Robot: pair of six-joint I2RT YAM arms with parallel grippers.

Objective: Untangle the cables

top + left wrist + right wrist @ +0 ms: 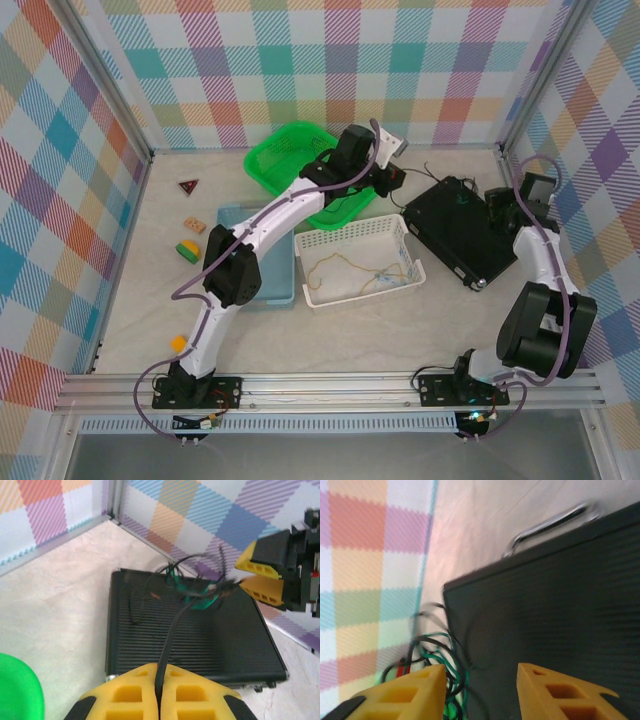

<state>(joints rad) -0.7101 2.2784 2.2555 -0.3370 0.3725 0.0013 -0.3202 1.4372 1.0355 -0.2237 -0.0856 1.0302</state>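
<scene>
1 tan-yellow cable [365,272] is seen lying loose in the white basket [352,232], centre of the top view. The black-and-green knot [197,592] over the black box [210,645] is judged not yet undone, and its strands cannot be counted. 1 black strand [170,635] is pinched in the closed left gripper [159,680]. The right gripper [481,675] is held spread beside the knot, with nothing clamped.

Cables [432,652] blurred; green basket [17,692] cut by edge.
</scene>
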